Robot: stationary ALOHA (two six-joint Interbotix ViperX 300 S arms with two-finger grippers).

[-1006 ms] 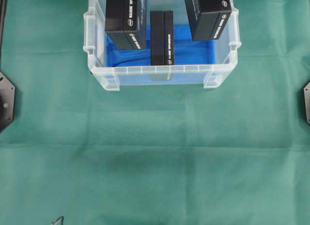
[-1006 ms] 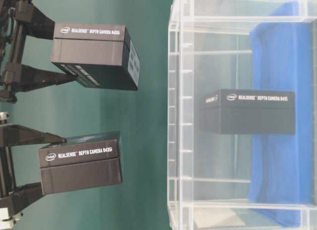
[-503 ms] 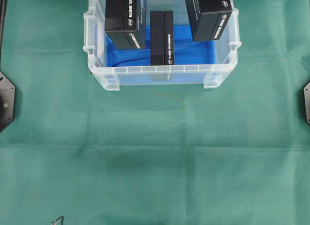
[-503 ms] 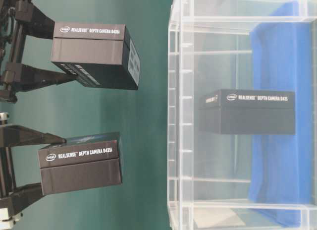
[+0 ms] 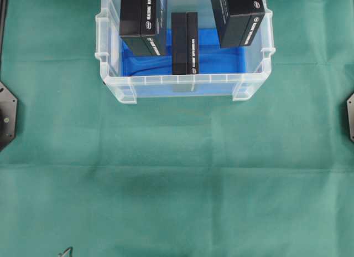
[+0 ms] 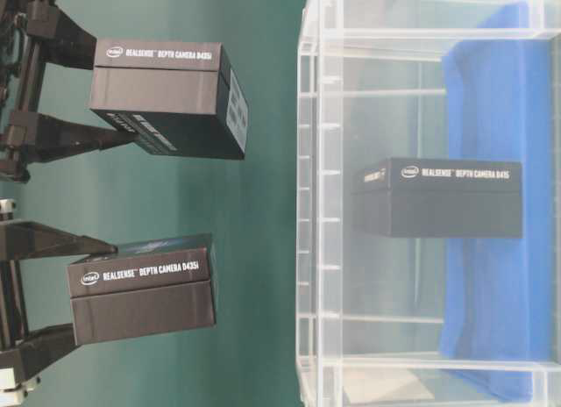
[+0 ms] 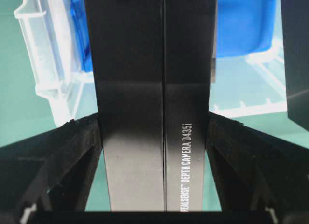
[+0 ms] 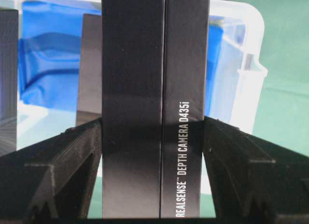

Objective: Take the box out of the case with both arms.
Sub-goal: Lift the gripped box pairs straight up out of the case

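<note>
Here, three black boxes, each printed with white lettering.

Item one — the middle box (image 5: 185, 44): standing on edge on the blue sheet (image 5: 221, 60) at the bottom of the case (image 5: 182, 85), touched by neither gripper. Through the clear wall in the table-level view it (image 6: 438, 196) reads "RealSense Depth Camera D415".

Item two — the left box (image 5: 142, 21): clamped in the left gripper (image 7: 154, 132), its black fingers (image 7: 72, 151) pressed against the two broad faces. The wrist view shows the lettering "Depth Camera D435i" on the box (image 7: 154, 103). Seen from above it overlaps the case's left part; the table-level view, which is turned on its side, shows the held boxes well clear of the case's rim.

Item three — the right box (image 5: 239, 16): gripped likewise by the right gripper (image 8: 154, 137), fingers (image 8: 241, 156) on either face, the same "D435i" print on its side (image 8: 154, 103). From above it overlaps the case's right part.

The case — translucent plastic, rimmed edge, moulded handles at the sides — sits at the far end of a green cloth (image 5: 177, 179) covering the table. The blue sheet lies rumpled under the middle box.

At the left (image 5: 6, 116) and right (image 5: 350, 116) margins of the overhead view, dark mounts show at the cloth's edges.
</note>
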